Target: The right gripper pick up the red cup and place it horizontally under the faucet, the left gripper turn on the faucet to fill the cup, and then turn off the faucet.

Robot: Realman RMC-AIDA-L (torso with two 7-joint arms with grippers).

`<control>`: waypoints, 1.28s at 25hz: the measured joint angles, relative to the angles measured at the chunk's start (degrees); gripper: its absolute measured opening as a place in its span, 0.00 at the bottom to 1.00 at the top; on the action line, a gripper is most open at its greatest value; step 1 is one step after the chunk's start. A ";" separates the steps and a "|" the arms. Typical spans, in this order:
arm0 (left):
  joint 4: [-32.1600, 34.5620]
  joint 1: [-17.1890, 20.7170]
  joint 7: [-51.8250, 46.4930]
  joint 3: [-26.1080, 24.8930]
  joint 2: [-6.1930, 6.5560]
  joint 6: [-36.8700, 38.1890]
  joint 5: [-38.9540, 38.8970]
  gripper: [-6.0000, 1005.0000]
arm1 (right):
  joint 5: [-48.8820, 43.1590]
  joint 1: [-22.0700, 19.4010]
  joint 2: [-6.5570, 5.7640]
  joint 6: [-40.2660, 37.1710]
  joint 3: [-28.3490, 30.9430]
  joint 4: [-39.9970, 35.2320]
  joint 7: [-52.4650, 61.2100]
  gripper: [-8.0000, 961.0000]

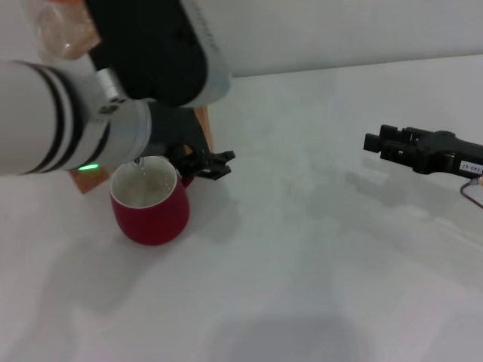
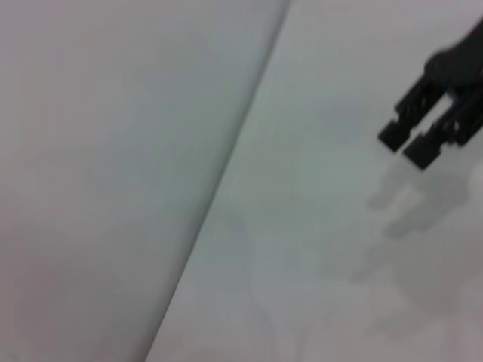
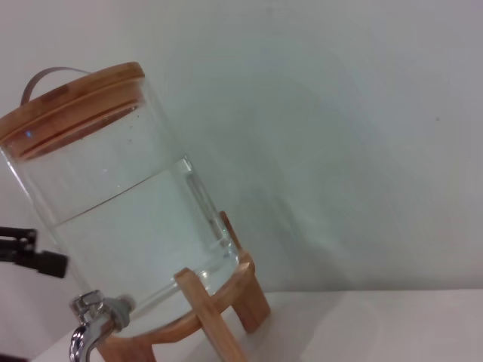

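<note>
In the head view, the glossy dark-red ceramic cup [image 1: 151,205] with an off-white inside stands upright on the white desk [image 1: 317,264] in the left-centre of the frame, its mouth facing up and a thin stream of water falling into it from above. The left end effector [image 1: 215,164], a black claw on a bulky white-grey arm with black bands and a green light, sits just right of the cup's rim, beside the cup's handle side; its arm comes in from the upper left of the frame and covers most of what stands behind the cup; its fingers are parted, but I cannot tell whether they touch anything. The right end effector [image 1: 375,143], a black two-fingered claw with a small white label, hangs over the desk at the right edge of the frame, well apart from the cup, pointing toward it; in the left wrist view it [image 2: 411,143] shows in the upper right with its two fingers apart and nothing between them. In the right wrist view, the small shiny chrome faucet [image 3: 89,332] sits at the lower left, fixed to a clear glass jar [image 3: 121,226] partly filled with water, with a wooden lid and a wooden stand [image 3: 219,317].
</note>
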 joint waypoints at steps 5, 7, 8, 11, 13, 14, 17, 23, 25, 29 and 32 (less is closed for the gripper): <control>5.09 8.60 -0.07 -0.01 0.03 4.09 -3.42 0.89 | -0.22 0.08 -0.09 0.19 1.14 0.02 0.00 0.55; 5.78 11.98 -0.09 -0.04 0.03 5.96 -5.24 0.89 | -0.22 0.19 -0.19 0.19 1.14 0.15 0.01 0.55; 5.88 13.28 -0.09 -0.10 0.03 6.79 -6.22 0.89 | -0.21 0.22 -0.31 0.19 1.14 0.18 0.02 0.55; 5.94 18.01 0.06 -0.94 0.07 10.30 -10.64 0.89 | 0.00 0.09 -0.87 0.21 1.18 0.22 0.05 0.55; 5.94 20.45 0.49 -1.61 0.11 12.24 -13.39 0.89 | 0.01 0.07 -1.08 0.20 1.25 0.25 0.10 0.55; 5.95 21.50 0.85 -2.00 0.13 12.91 -14.85 0.89 | 0.01 0.05 -1.22 0.20 1.33 0.26 0.15 0.55; 5.86 24.55 1.72 -3.72 0.18 13.95 -19.88 0.89 | -0.02 0.05 -1.56 0.25 1.77 0.37 0.33 0.55; 4.59 30.76 3.48 -9.19 0.18 13.90 -34.29 0.89 | -0.04 0.18 -2.28 0.08 1.87 0.44 0.36 0.55; 3.97 32.38 5.38 -10.92 0.23 13.17 -40.02 0.89 | -0.06 0.10 -2.54 0.08 2.24 0.44 0.36 0.55; 2.66 35.55 8.13 -15.51 0.09 11.21 -48.83 0.89 | -0.25 -0.11 -2.94 0.10 2.75 0.19 0.16 0.55; -0.35 38.19 11.18 -21.55 0.12 9.35 -57.19 0.89 | -0.40 -0.56 -3.10 0.04 3.05 0.14 0.05 0.55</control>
